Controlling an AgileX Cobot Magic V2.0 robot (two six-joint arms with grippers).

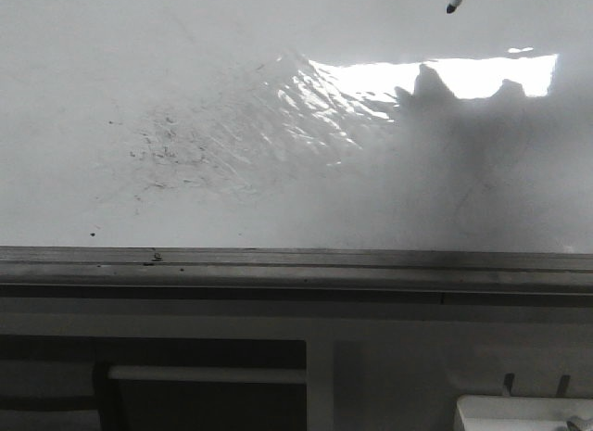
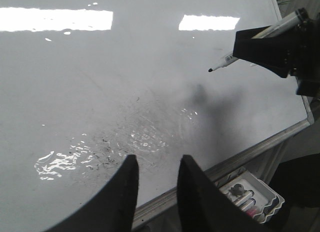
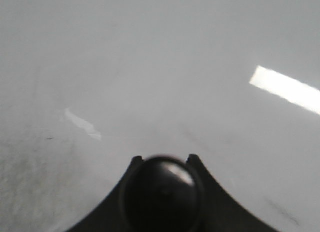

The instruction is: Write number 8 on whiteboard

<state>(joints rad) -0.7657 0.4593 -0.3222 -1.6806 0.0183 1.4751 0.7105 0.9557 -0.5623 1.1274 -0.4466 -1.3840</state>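
The whiteboard (image 1: pixel 185 79) is a wide, glossy white sheet with bright window reflections, a wrinkled, rippling shiny patch (image 1: pixel 306 107) near its middle and scattered grey smudge specks (image 1: pixel 167 153) just beside that patch. A grey metal rail (image 1: pixel 296 259) runs along its near edge. No drawn 8 shows on the board in any view; only the specks and faint smears mark it.

The right gripper (image 2: pixel 260 45) is black and wedge-shaped, held above the board away from the wrinkled patch, and it is pinched around a marker (image 2: pixel 240 52). The marker has a pale barrel and a dark tip (image 1: pixel 451 7) that points down toward the board; from the left wrist view the tip hangs clear of the surface, with a soft shadow beneath it. In the right wrist view the marker's round black end (image 3: pixel 162 192) fills the space between the fingers.

The left gripper (image 2: pixel 157 177) hovers over the board's rail beside the wrinkled patch, its 2 curved black fingers (image 2: pixel 127 187) spread apart and holding nothing. Below the rail sits a white ribbed tray (image 2: pixel 265 194) with small items in it.
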